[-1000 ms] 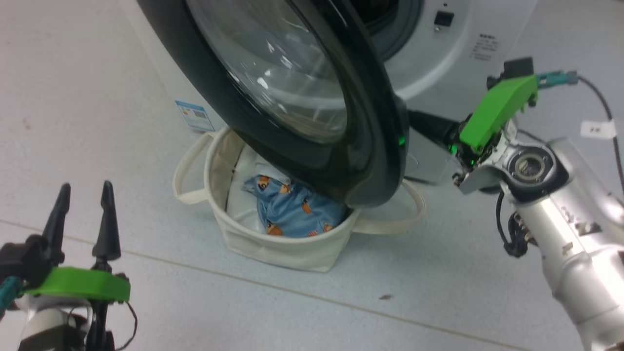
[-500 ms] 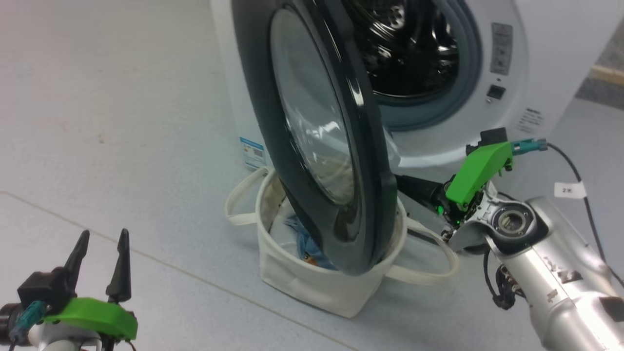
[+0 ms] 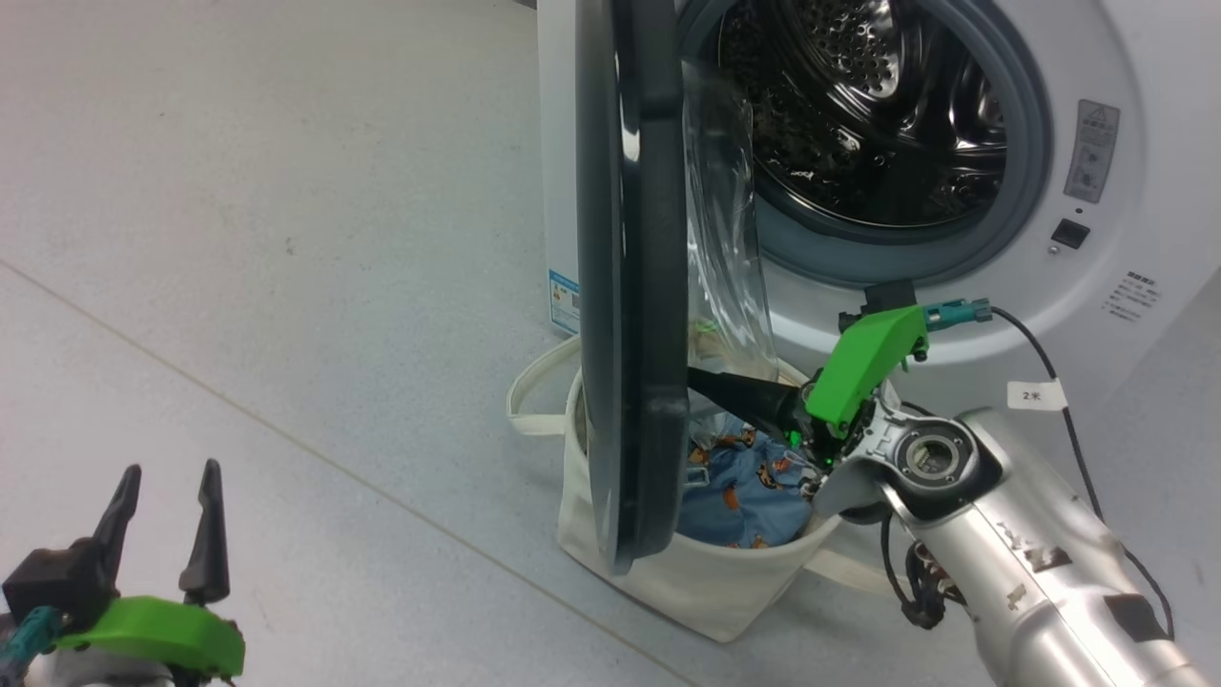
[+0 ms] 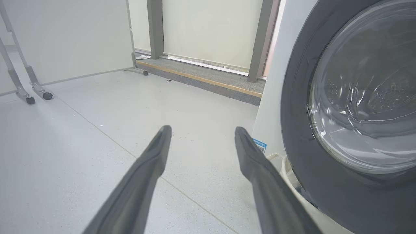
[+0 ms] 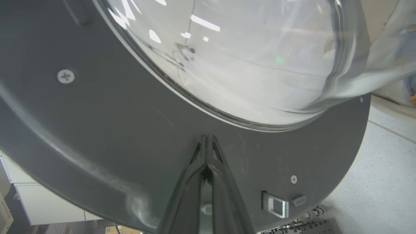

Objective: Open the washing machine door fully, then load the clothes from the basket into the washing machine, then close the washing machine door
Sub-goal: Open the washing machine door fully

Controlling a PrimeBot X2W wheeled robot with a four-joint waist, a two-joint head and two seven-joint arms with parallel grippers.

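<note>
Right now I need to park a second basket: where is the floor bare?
Bare floor spreads left of the washing machine door, up to the left hand. Crowded around the door's lower rim: the basket and right hand.

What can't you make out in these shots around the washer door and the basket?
1. Head view: the washing machine door hides the left of the basket and part of the clothes.
2. Head view: the door rim hides the right gripper's tip.
3. Head view: the blue label's print is too small to read.
</note>
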